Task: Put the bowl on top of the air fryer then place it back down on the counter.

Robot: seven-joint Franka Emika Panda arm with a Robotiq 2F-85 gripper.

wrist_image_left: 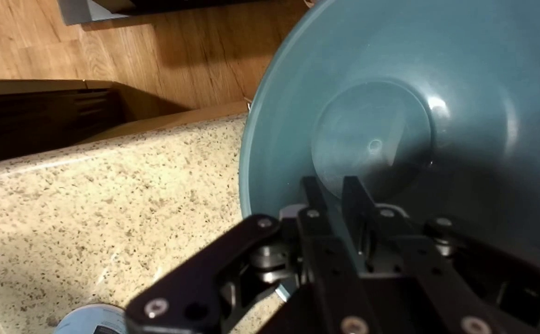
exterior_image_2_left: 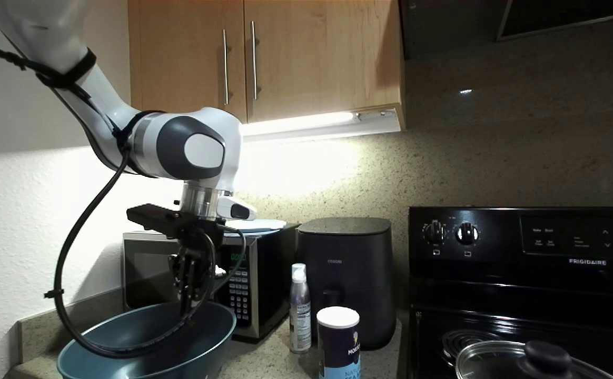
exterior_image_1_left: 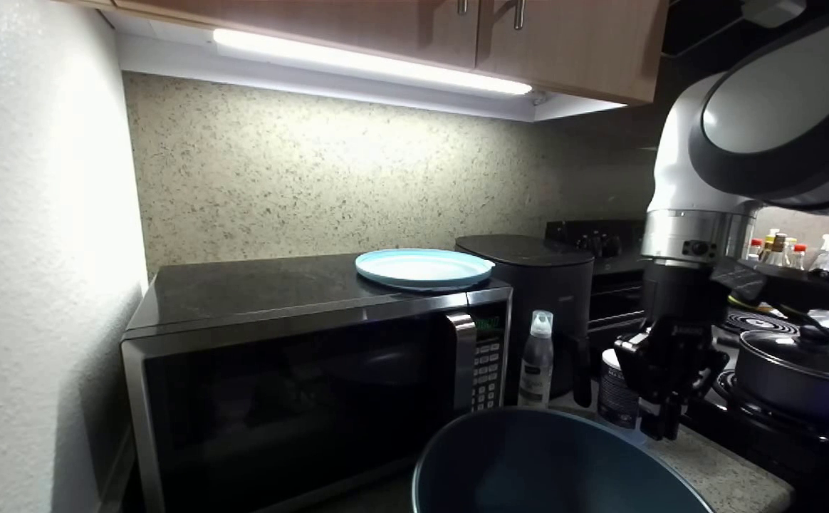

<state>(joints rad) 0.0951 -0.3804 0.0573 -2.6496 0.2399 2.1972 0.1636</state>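
The large teal-blue bowl (exterior_image_1_left: 550,463) stands upright in front of the microwave; it also shows in an exterior view (exterior_image_2_left: 209,334) and fills much of the wrist view (wrist_image_left: 367,120). Its base is hidden in both exterior views. The counter (wrist_image_left: 158,208) is pale speckled stone; in the wrist view the bowl reaches past its front edge. The black air fryer (exterior_image_2_left: 346,279) stands between microwave and stove, its flat top (exterior_image_1_left: 528,248) bare. My gripper (wrist_image_left: 330,181) points down over the bowl's inside near its rim, fingers a narrow gap apart with nothing between them. It shows in both exterior views (exterior_image_1_left: 660,420) (exterior_image_2_left: 185,305).
The microwave (exterior_image_1_left: 300,406) carries a pale-blue plate (exterior_image_1_left: 425,267). A spray can (exterior_image_2_left: 300,310) and a salt canister (exterior_image_2_left: 339,342) stand before the air fryer. A lidded pot (exterior_image_1_left: 806,377) sits on the stove (exterior_image_2_left: 496,300). Wall cabinets (exterior_image_2_left: 322,58) hang above.
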